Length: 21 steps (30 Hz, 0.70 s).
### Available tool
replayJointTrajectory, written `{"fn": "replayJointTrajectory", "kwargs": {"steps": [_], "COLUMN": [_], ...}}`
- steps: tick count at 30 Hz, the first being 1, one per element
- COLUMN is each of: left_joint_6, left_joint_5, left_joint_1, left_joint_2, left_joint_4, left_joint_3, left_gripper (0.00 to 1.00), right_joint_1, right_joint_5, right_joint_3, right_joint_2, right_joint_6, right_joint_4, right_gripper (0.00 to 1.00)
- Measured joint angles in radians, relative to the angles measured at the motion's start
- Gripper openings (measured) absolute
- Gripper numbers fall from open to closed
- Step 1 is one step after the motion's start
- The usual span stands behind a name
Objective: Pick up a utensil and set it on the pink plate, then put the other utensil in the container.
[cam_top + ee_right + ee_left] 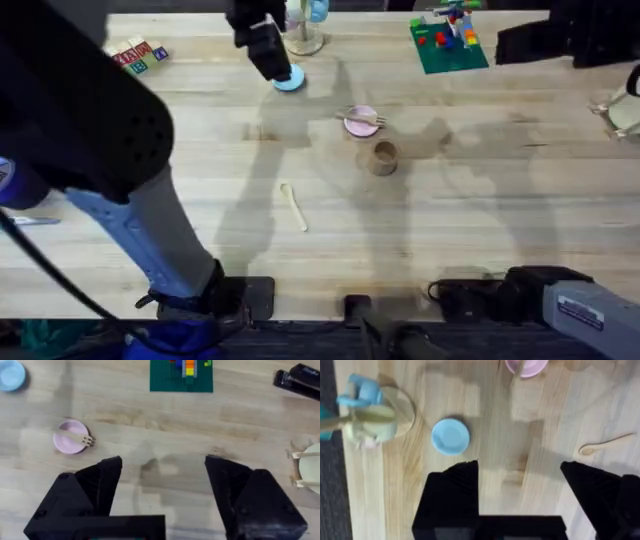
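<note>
- On my left, the left gripper hangs over the far part of the table, just beside the light blue plate; in its wrist view its black fingers stand wide apart with nothing between them.
- Nearer me, left of centre, I see the wooden spoon lying flat on the bare table, well apart from everything else.
- At centre the pink plate carries the wooden fork laid across it, tines toward the right and past the rim.
- The brown cup stands upright just beside the pink plate, on my side of it.
- The right gripper is spread open and empty, above bare wood, as its wrist view shows.
</note>
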Motion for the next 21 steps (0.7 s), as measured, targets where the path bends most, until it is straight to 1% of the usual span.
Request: {"fn": "replayJointTrajectory", "kwargs": {"steps": [6, 9, 13, 14, 16, 18, 21], "left_joint_6": [0.000, 0.000, 0.000, 0.000, 0.000, 0.000, 0.000], "left_joint_5": [0.008, 0.015, 0.022, 0.026, 0.026, 0.029, 0.038], "left_joint_1": [0.048, 0.064, 0.072, 0.073, 0.082, 0.102, 0.149], "left_joint_2": [-0.051, -0.078, -0.124, -0.156, -0.173, -0.187, -0.214], "left_joint_4": [-0.008, -0.008, -0.019, -0.039, -0.061, -0.071, -0.070], "left_joint_3": [0.000, 0.000, 0.000, 0.000, 0.000, 0.000, -0.021], "left_gripper": [0.993, 0.993, 0.993, 0.992, 0.993, 0.993, 0.993], "right_joint_1": [0.000, 0.000, 0.000, 0.000, 0.000, 0.000, 0.000], "right_joint_5": [0.000, 0.000, 0.000, -0.001, -0.007, -0.028, -0.073], "right_joint_3": [0.000, 0.000, 0.000, 0.000, 0.000, 0.000, 0.000], "right_joint_2": [0.000, 0.000, 0.000, 0.000, 0.000, 0.000, 0.000], "right_joint_6": [0.000, 0.000, 0.000, 0.000, 0.000, 0.000, 0.000], "right_joint_4": [0.021, 0.021, 0.027, 0.036, 0.038, 0.039, 0.038], "right_gripper": [0.996, 0.996, 0.995, 0.996, 0.996, 0.996, 0.996]}}
